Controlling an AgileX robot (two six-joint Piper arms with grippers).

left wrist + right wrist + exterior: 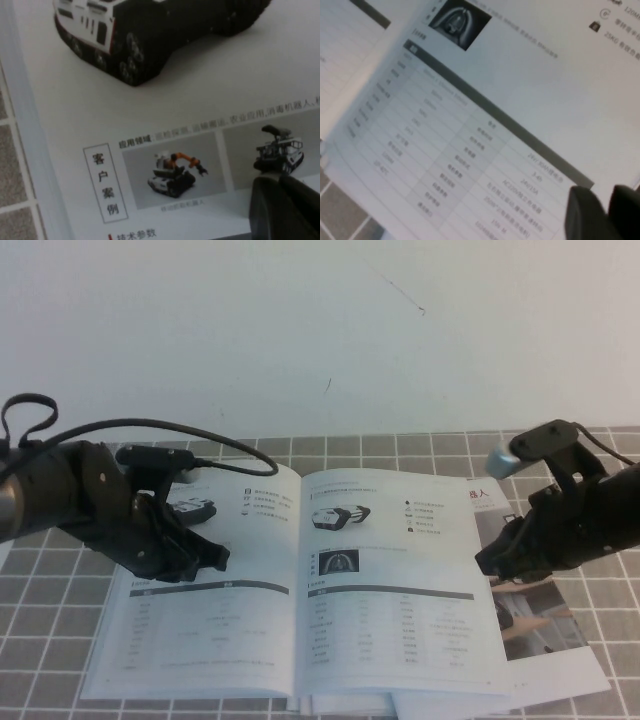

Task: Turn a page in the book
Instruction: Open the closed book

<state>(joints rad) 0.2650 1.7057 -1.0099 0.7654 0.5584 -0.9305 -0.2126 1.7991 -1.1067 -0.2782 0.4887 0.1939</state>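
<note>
The book (300, 600), a thin white catalogue, lies open and flat on the tiled mat. Its right-hand page (400, 620) carries a low black-and-white vehicle photo (340, 515) and a table; the table fills the right wrist view (470, 150). My left gripper (215, 555) is shut and is moving over the upper part of the left-hand page, and in the left wrist view (280, 182) its tips are over the paper below small robot photos. My right gripper (487, 562) is slightly open at the right page's outer edge, its tips (606, 200) above the paper.
A brochure (545, 615) with a colour room photo and red characters lies under the book's right side. A grey-tiled mat (50, 640) covers the table, with a white wall behind it. More loose sheets (420, 705) stick out below the book.
</note>
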